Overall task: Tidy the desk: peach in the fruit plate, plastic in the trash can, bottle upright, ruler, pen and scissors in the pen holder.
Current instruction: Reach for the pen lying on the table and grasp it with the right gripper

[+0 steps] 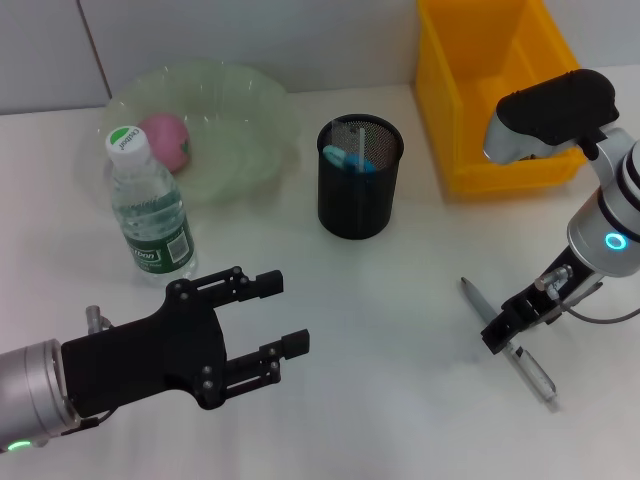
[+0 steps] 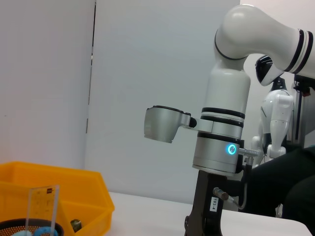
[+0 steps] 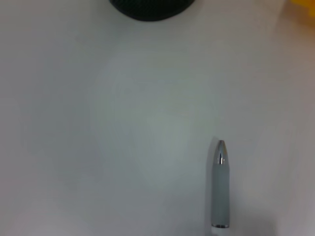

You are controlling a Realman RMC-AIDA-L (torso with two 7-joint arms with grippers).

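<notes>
The white desk point(image 1: 380, 330) is carrying everything, and most of the tidying is looking done. The yellow trash can point(image 1: 480, 90) is sitting at the far right, the clear fruit plate point(image 1: 245, 130) at the far left is holding the pink peach point(image 1: 165, 140), and the water bottle point(image 1: 148, 205) is standing upright just in front of that plate. The black mesh pen holder point(image 1: 360, 178) is standing between plate and bin, with a clear ruler point(image 2: 43, 204) and something blue, probably the scissors' handles, poking out of it.

The left gripper point(image 1: 275, 320) is hovering over the near left of the desk, its fingers spread wide and holding nothing.

The right gripper point(image 1: 515, 320) is holding still just over the silver pen point(image 1: 510, 345), which is lying flat on the near right of the desk, well apart from the holder. I cannot tell whether its fingers are closed on the barrel yet. The pen's long axis is running diagonally, one end toward the holder, the other toward the robot, with the gripper crossing it about mid-length. The right arm is by far the nearer one, so lifting the pen and carrying it to the holder is likely falling to it
</notes>
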